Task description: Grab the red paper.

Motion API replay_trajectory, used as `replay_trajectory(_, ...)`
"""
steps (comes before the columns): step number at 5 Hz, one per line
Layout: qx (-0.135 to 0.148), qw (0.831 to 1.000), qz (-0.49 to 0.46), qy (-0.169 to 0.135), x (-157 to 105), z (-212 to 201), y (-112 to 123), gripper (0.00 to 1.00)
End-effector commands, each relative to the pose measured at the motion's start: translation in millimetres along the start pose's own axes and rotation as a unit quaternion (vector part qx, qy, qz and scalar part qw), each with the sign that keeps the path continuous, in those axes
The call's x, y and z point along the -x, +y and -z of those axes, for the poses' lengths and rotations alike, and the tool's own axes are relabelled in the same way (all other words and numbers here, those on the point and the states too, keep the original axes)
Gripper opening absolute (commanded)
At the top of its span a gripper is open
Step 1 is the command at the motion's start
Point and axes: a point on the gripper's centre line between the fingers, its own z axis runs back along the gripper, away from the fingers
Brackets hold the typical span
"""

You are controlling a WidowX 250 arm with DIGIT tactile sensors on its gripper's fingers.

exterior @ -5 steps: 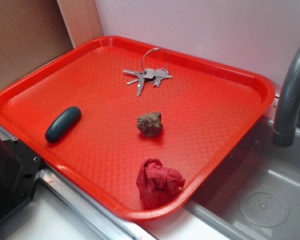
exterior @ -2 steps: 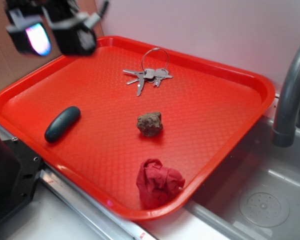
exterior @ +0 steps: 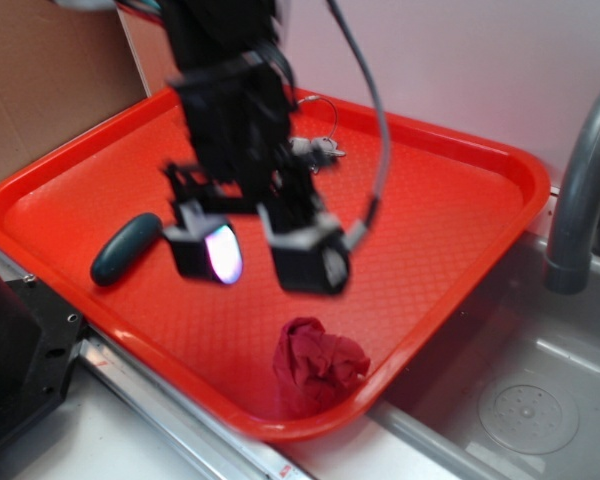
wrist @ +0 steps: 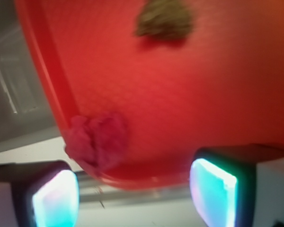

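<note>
The red paper (exterior: 318,365), a dark crimson crumpled wad, lies in the near corner of the red-orange tray (exterior: 450,215). In the wrist view the red paper (wrist: 98,141) sits by the tray's rim, above and between the fingertips. My gripper (exterior: 257,257) hangs open above the tray's middle, up and left of the paper, with nothing between its fingers. Both pads glow pale cyan (wrist: 213,190). The gripper (wrist: 132,198) is blurred by motion.
A brown rock (wrist: 164,21) lies on the tray, hidden behind the gripper in the exterior view. A dark oval object (exterior: 125,247) rests at the tray's left, keys (exterior: 318,148) at the back. A grey sink (exterior: 520,400) and faucet (exterior: 580,190) stand to the right.
The arm has swept from the upper left corner of the exterior view down over the tray's middle, now covering the rock. The paper has not moved.
</note>
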Motion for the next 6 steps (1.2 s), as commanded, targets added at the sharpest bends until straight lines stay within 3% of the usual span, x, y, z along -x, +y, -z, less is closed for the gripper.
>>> replay_trajectory(1,0.010,1.000,0.012,-0.009,4.3,-5.2,-8.1,1.00)
replay_trajectory(2,0.010,1.000,0.012,-0.009,4.3,-5.2,-8.1,1.00)
replay_trajectory(3,0.027,0.999,0.029,-0.002,0.7,16.3,-14.6,1.00)
replay_trajectory(4,0.026,0.999,0.031,0.005,-2.6,44.5,-20.5,1.00)
replay_trajectory(5,-0.002,0.999,0.032,0.025,-3.8,54.3,-20.2,0.07)
replay_trajectory(6,-0.016,0.999,0.042,0.023,-7.0,50.5,-19.7,0.00)
